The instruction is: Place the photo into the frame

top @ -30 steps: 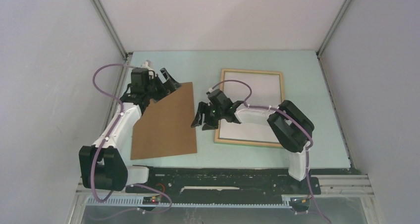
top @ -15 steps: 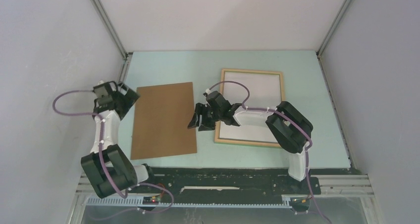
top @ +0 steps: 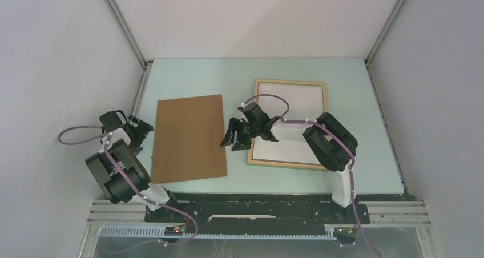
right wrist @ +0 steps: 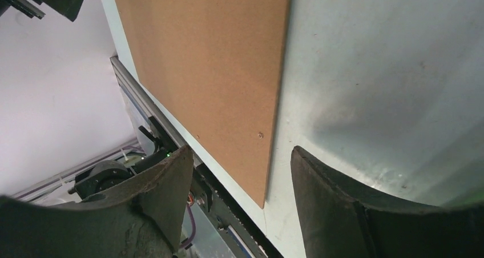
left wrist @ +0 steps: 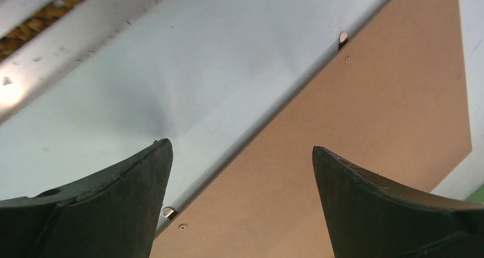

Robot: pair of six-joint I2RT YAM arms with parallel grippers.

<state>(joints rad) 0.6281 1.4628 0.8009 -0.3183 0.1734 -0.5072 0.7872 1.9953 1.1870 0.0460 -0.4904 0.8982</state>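
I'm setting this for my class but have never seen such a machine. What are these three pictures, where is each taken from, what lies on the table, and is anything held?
These are two robot arms bolted at the table's near edge. The wide picture looks down from above and behind them; the other two come from a camera on each wrist, so the dark shapes at the bottom are that arm's own fingers. On the table lie the photo, brown back up, and the frame, wood face up, side by side without touching. The left end effector and the right end effector are both open and hold nothing.
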